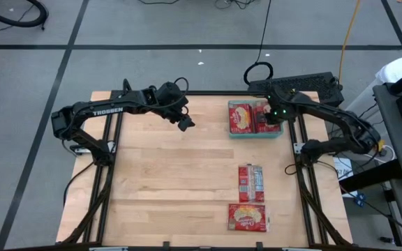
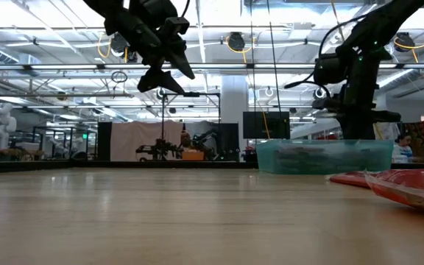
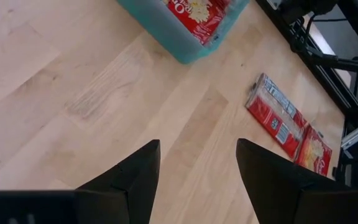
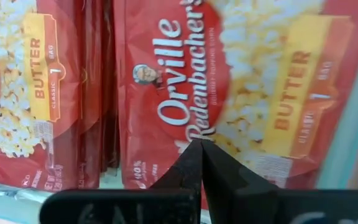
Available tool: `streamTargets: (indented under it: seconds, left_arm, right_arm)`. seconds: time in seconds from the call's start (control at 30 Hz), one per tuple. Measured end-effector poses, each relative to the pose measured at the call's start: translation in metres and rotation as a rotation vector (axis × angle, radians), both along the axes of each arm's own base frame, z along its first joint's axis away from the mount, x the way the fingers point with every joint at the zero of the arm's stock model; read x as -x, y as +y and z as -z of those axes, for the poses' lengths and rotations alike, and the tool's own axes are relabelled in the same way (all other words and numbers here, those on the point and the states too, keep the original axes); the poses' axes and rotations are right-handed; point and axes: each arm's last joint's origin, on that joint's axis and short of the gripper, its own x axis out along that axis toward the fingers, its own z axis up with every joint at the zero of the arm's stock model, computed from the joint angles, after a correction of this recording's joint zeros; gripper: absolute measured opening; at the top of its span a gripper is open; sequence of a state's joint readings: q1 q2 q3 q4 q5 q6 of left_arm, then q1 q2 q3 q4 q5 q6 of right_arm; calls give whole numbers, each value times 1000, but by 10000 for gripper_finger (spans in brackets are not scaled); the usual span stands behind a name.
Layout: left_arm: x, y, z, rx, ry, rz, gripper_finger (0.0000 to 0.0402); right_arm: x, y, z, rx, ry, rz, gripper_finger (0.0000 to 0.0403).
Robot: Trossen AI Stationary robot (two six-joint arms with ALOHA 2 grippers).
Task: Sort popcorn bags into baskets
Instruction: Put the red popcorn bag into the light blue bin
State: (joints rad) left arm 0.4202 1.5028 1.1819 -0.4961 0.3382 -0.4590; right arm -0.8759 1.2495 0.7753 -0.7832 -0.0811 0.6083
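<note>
From above: teal basket (image 1: 256, 132) at the far right of the table (image 1: 159, 181), two red popcorn bags side by side inside, one face up (image 1: 240, 117), the other (image 1: 262, 116) partly under the right end effector (image 1: 273, 118); two more bags still out on the table nearer the front edge, a back-side-up bag (image 1: 251, 183) with its long axis running front to back, and a face-up bag (image 1: 247, 217) just in front of it, lying crosswise; left end effector (image 1: 185, 124) held over bare wood, well apart from both loose bags.

From table height: left end effector raised high with fingers spread, nothing between them; basket wall hiding its contents; right arm standing directly over the basket.

Left wrist: own fingers apart and empty (the basket corner ahead, the loose bags off to one side).

Right wrist: fingers pressed together to a point, gripping nothing, hovering right over the bagged popcorn in the basket.

Judged from this: next pick likely the back-side-up bag, lying toward the table's front from the right end effector, the nearer arm; best grasped across its narrow width.
</note>
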Motion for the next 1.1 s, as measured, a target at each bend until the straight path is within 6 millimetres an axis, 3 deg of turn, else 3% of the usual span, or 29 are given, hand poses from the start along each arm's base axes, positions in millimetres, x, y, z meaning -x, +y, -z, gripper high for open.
streamTargets:
  seconds: [0.17,0.33,0.6,0.83,1.1]
  left_arm:
    - [0,0,0,-6,0,6,214]
    - [1,-1,1,-10,5,40,214]
    - [14,7,8,-44,101,104,214]
    - [18,10,10,-41,129,111,214]
    - [14,-6,12,-4,159,149,214]
  right_arm:
    - [3,5,-14,50,-74,-7,0]
    - [3,22,-38,58,-291,-53,0]
    - [-12,78,-70,-284,-620,49,0]
    - [-28,131,-67,-462,-469,11,0]
    - [-41,186,-54,-629,-266,-71,20]
